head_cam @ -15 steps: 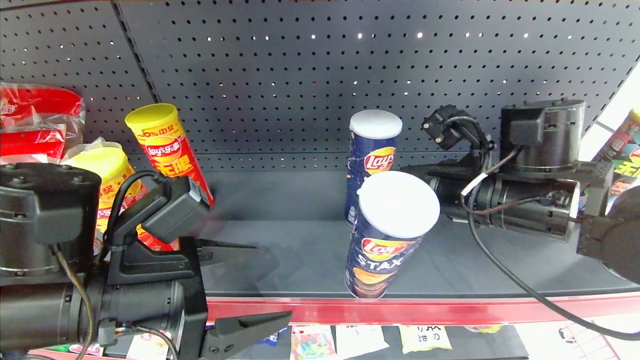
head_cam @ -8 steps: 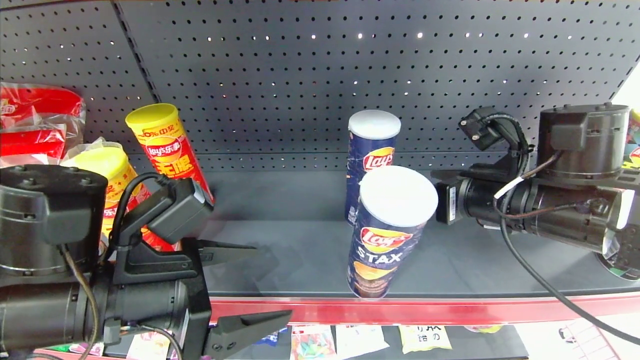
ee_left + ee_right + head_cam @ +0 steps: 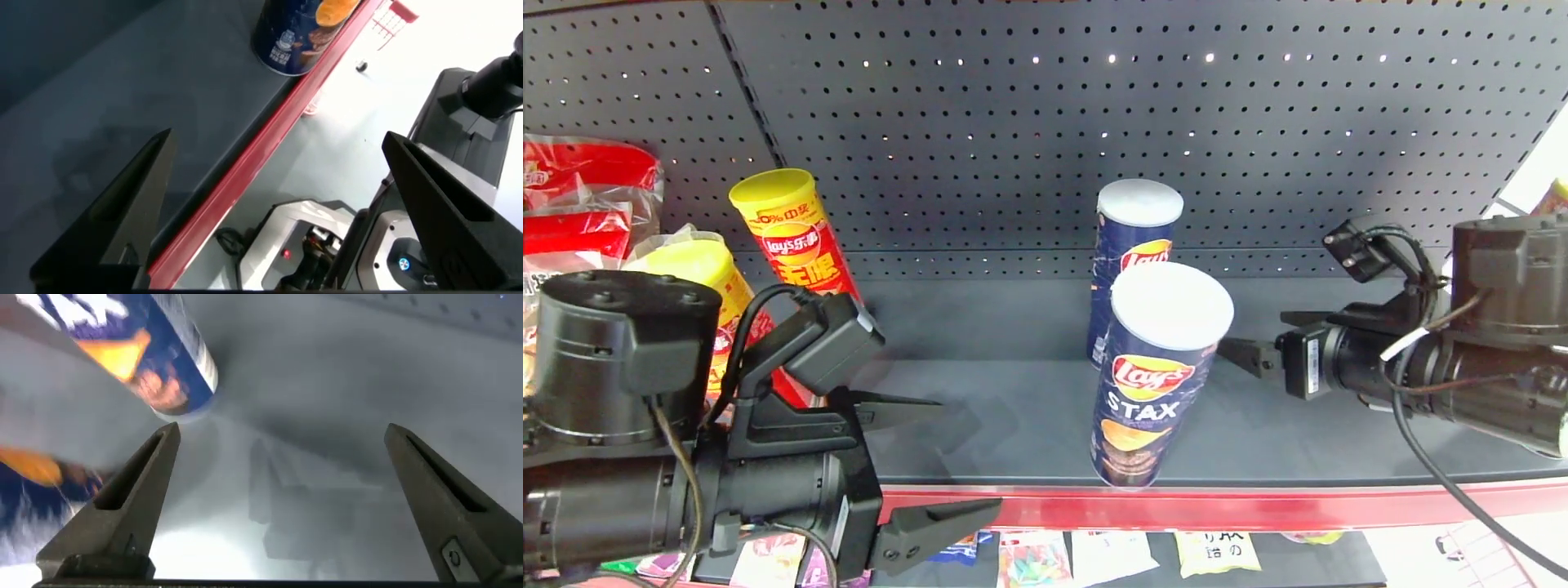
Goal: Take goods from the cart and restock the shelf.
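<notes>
Placing looks done: the can (image 3: 1156,384) stands free on the shelf (image 3: 1013,416), right hand (image 3: 1258,347) spread beside it, left hand (image 3: 939,461) spread. Next, likely: fetch more stock.

On the grey metal shelf board (image 3: 1013,425) stand two dark blue, white-lidded chip tubes (image 3: 1156,384) (image 3: 1134,237); at its left end, two red, yellow-lidded chip tubes (image 3: 796,237) (image 3: 698,269) and two red plastic snack bags (image 3: 592,167) (image 3: 572,237).

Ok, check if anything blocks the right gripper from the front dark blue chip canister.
Nothing visible does: the open right gripper is just beside the front dark blue chip canister, over bare grey shelf.
</notes>
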Available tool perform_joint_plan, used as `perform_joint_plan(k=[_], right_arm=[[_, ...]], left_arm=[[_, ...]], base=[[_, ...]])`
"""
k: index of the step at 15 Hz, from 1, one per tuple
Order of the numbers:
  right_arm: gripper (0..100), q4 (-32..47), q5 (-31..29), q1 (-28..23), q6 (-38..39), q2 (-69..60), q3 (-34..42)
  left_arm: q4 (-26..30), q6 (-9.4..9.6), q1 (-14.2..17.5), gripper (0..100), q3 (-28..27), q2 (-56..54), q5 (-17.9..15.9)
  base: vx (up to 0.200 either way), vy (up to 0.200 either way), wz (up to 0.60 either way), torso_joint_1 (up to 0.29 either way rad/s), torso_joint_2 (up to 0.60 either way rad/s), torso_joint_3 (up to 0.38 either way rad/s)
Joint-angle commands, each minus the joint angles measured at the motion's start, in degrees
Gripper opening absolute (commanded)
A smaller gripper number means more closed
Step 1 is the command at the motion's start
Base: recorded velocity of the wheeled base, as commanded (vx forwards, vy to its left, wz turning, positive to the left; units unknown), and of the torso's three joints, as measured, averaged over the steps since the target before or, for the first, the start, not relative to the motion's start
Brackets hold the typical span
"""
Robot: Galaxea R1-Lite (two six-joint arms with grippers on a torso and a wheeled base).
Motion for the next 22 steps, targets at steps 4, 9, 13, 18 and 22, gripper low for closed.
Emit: perform_joint_plan(k=[4,9,13,18,22], right_arm=[[100,0.21,-1.4,0.63,-0.42,-11.66,13.35],[100,0.21,-1.75,6.08,-0.51,-9.99,14.41],[100,0.21,-3.07,7.75,-0.6,-5.07,11.24],[100,0.21,-4.21,9.33,-0.6,-2.17,9.13],[100,0.21,-4.21,10.38,-0.6,-1.12,8.52]], left_arm=[[-0.12,0.01,-0.18,100,-0.95,3.71,0.09],[-0.04,0.01,-0.18,100,-0.6,3.62,0.27],[-0.04,0.01,-0.09,100,0.98,2.39,0.45],[-0.04,0.01,-0.09,100,2.74,0.55,0.97],[-0.04,0.01,-0.09,100,3.35,-0.07,1.06]], base=[[0.0,0.0,0.0,0.0,0.0,0.0],[0.0,0.0,0.0,0.0,0.0,0.0],[0.0,0.0,0.0,0.0,0.0,0.0],[0.0,0.0,0.0,0.0,0.0,0.0],[0.0,0.0,0.0,0.0,0.0,0.0]])
